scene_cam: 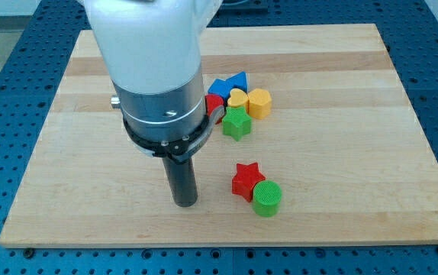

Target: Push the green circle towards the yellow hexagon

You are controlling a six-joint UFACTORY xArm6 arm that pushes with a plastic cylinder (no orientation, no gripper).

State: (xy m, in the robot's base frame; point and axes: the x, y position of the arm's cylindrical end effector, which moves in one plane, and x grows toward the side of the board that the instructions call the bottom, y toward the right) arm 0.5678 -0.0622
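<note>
The green circle [267, 198] sat low on the tabletop [341, 153], toward the view's bottom and a little right of centre, touching the red star [246, 180] at its upper left. The yellow hexagon [259, 102] stood well apart from it, higher in the view and nearly straight above, in a tight cluster with a yellow heart-like block [237, 98], the green star [236, 124], 2 blue blocks [230, 82] whose shapes I could not settle, and a red block [214, 102] half hidden behind the arm. My tip [185, 203] rested on the tabletop to the view's left of the green circle, at about the same height in the view, near but clear of both it and the red star. I had no jaws to report: the end effector was a plain dark rod, neither spread nor pinching anything. I judged this the approach step, with no contact made yet. Pushing from where I stood would have sent the circle to the view's right, not toward the hexagon. The next move called for bringing my tip round below the circle, then driving up the view, minding that the red star and green star lay close to that line and might be dragged along.
</note>
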